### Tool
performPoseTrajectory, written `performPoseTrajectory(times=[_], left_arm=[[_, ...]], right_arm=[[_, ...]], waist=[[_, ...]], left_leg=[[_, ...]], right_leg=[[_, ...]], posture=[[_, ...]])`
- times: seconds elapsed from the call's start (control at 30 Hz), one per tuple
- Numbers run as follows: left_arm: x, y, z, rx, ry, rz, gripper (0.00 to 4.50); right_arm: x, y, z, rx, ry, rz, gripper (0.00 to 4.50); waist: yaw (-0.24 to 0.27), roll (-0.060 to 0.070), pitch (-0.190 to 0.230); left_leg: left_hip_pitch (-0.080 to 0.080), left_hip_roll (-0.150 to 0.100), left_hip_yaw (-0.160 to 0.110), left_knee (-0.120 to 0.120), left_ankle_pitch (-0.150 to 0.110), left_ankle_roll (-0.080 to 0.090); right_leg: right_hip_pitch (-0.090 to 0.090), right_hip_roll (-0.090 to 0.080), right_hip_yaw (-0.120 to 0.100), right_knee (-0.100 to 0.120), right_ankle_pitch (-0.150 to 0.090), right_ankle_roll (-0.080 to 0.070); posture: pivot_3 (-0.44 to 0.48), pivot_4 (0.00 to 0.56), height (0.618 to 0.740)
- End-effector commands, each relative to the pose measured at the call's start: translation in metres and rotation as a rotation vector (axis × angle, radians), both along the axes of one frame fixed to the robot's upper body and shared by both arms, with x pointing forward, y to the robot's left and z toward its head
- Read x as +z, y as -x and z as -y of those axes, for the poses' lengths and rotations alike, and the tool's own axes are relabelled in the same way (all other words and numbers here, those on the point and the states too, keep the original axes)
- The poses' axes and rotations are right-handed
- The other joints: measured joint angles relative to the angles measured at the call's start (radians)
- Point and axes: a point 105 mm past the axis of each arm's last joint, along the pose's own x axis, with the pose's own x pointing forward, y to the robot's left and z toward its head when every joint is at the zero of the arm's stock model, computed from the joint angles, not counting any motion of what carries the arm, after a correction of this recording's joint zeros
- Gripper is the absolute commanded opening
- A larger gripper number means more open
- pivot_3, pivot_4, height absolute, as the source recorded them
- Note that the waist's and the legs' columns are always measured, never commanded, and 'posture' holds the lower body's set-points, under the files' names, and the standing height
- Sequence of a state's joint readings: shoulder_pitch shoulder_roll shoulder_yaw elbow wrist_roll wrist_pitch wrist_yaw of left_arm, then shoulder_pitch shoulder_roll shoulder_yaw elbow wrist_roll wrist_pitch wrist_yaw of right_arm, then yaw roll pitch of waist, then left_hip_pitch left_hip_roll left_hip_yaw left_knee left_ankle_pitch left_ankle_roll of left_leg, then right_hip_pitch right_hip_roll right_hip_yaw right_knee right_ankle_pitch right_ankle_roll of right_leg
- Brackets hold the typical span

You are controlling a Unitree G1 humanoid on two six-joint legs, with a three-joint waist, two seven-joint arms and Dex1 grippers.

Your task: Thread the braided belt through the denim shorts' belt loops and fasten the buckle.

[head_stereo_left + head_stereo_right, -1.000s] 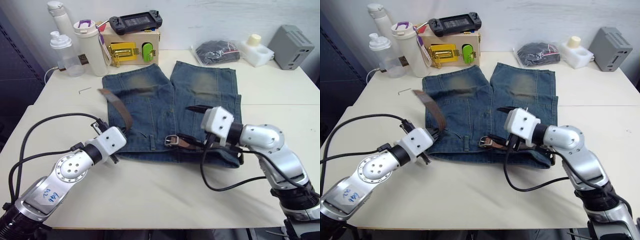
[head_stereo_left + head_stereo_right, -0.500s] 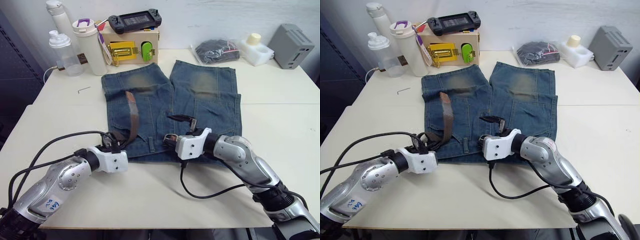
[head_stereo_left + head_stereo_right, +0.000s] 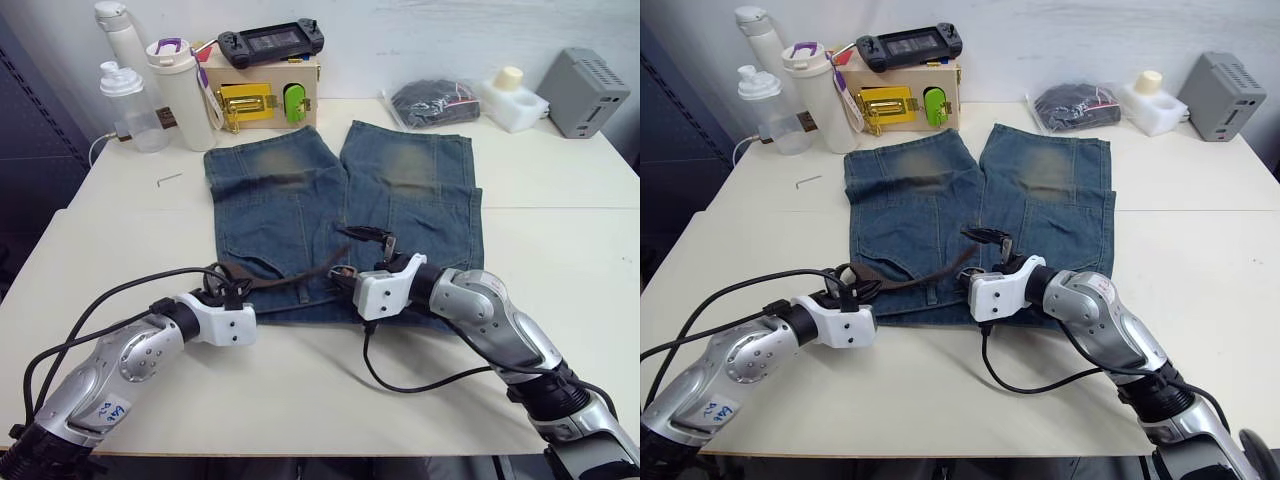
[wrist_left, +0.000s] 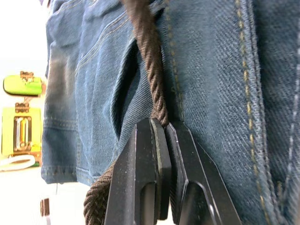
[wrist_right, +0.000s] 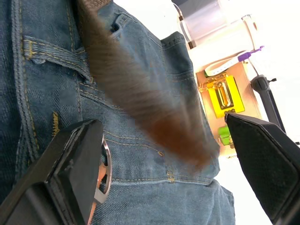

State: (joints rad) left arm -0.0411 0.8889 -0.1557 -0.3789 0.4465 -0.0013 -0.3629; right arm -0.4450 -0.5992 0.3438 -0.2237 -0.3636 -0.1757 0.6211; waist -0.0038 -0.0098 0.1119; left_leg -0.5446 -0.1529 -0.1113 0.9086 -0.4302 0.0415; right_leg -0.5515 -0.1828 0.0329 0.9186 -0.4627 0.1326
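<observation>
Our left gripper (image 4: 161, 140) is clenched on the belt (image 3: 290, 281) at the waistband of the shorts (image 3: 400, 190), which lie spread across the centre of the frame, legs toward the top. From that grip, lower left of centre, the belt runs right along the waistband to the buckle (image 3: 343, 276), just beside our right gripper (image 3: 372, 262), whose fingers (image 5: 77, 164) stand wide apart, holding nothing. We judge the job part done: some belt lies along the waist, but which loops (image 5: 51, 58) it has passed we cannot tell. The buckle looks unfastened; the rest of the threading and the fastening remain.
</observation>
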Motion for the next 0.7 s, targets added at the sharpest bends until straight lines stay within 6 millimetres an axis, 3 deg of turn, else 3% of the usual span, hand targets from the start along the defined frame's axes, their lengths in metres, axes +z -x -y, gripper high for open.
performPoseTrajectory(times=[0.03, 0.17, 0.37, 0.47, 0.7], left_arm=[[-0.006, -0.006, -0.021, 0.091, -0.036, -0.023, 0.07], [-0.005, -0.005, -0.022, 0.096, -0.03, -0.023, 0.07], [-0.003, -0.006, -0.017, 0.087, -0.008, -0.015, 0.07], [-0.001, -0.007, -0.018, 0.092, -0.005, -0.011, 0.0], [0.002, -0.007, -0.016, 0.096, 0.017, 0.006, 0.0]], right_arm=[[0.011, -0.008, 0.016, -0.076, -0.028, 0.023, 4.5], [0.009, -0.007, 0.024, -0.089, -0.021, 0.011, 4.5], [0.001, 0.003, 0.016, -0.05, -0.01, -0.018, 4.5], [-0.003, 0.006, 0.014, -0.037, 0.0, -0.029, 3.69], [-0.006, 0.013, 0.01, -0.001, 0.017, -0.041, 0.46]], waist=[[0.0, 0.0, 0.0], [0.0, 0.0, 0.0], [0.0, -0.001, -0.001], [0.0, -0.001, 0.0], [0.0, -0.001, 0.0]], left_leg=[[0.0, 0.0, 0.0, 0.0, 0.0, 0.0], [0.0, 0.0, 0.0, 0.001, 0.0, 0.0], [0.0, 0.0, 0.0, 0.001, 0.0, 0.0], [0.0, 0.0, 0.0, 0.001, 0.0, 0.0], [0.0, 0.0, 0.0, 0.001, 0.0, 0.0]], right_leg=[[0.0, 0.0, 0.0, 0.0, 0.0, 0.0], [0.0, 0.0, 0.0, 0.002, 0.0, 0.0], [0.0, 0.0, 0.0, 0.003, 0.0, 0.0], [0.0, 0.0, 0.0, 0.003, 0.0, 0.0], [0.0, 0.0, 0.0, 0.003, 0.0, 0.0]], posture=[[0.0, 0.15, 0.645], [0.0, 0.15, 0.645], [0.0, 0.15, 0.645], [0.0, 0.15, 0.645], [0.0, 0.15, 0.645]])
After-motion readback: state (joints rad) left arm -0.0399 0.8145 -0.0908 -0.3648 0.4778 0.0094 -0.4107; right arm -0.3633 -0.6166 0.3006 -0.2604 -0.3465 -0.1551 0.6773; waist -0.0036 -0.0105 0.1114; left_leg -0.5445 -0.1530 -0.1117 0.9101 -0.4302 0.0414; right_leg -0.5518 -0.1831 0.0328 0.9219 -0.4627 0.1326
